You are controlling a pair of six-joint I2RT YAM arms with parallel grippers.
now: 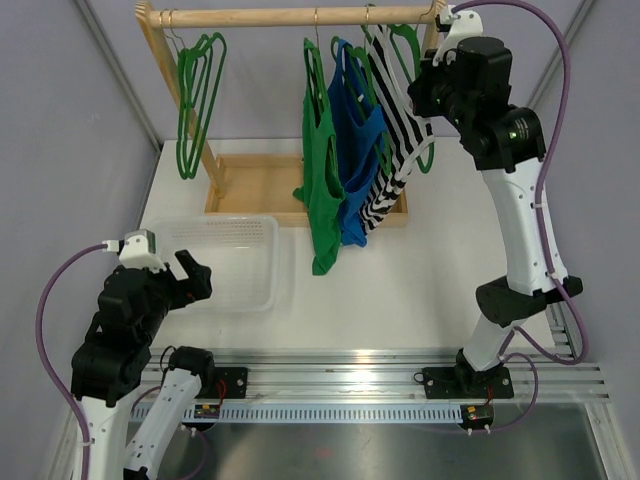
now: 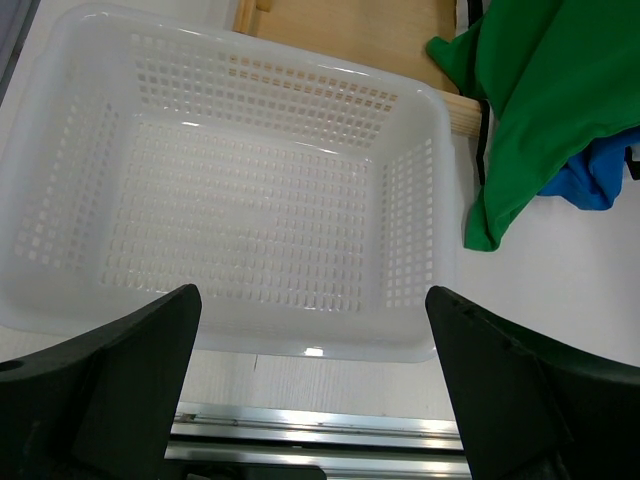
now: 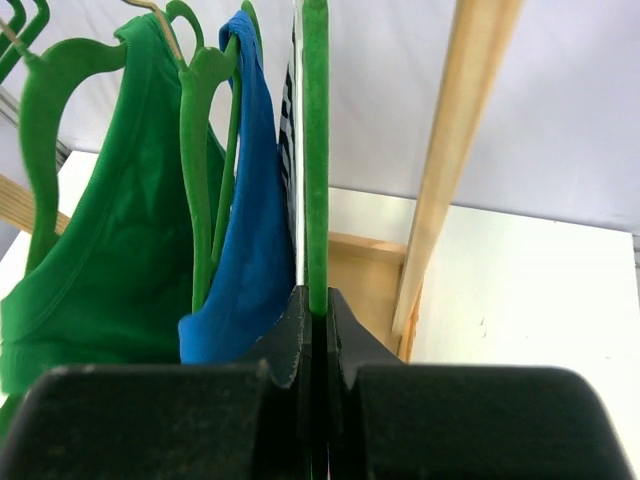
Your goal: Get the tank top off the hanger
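Wooden rack (image 1: 300, 15) stands at the far side of the surface (image 1: 430, 270). A bunch of empty hangers (image 1: 195, 100) is at the left of its rail, and a green tank top (image 1: 322, 190), blue tank top (image 1: 358, 150) and striped tank top (image 1: 398, 150) hang close together toward the right. Right claw (image 1: 420, 88) is raised to the rail's right end, up against the striped top's green hanger (image 1: 395, 42), with its jaws hidden from this angle. Left claw (image 1: 190, 272) is well above the surface with jaws spread over the near-left edge of the white basket (image 1: 240, 250), which sits just in front of the rack's wooden base (image 1: 250, 185).
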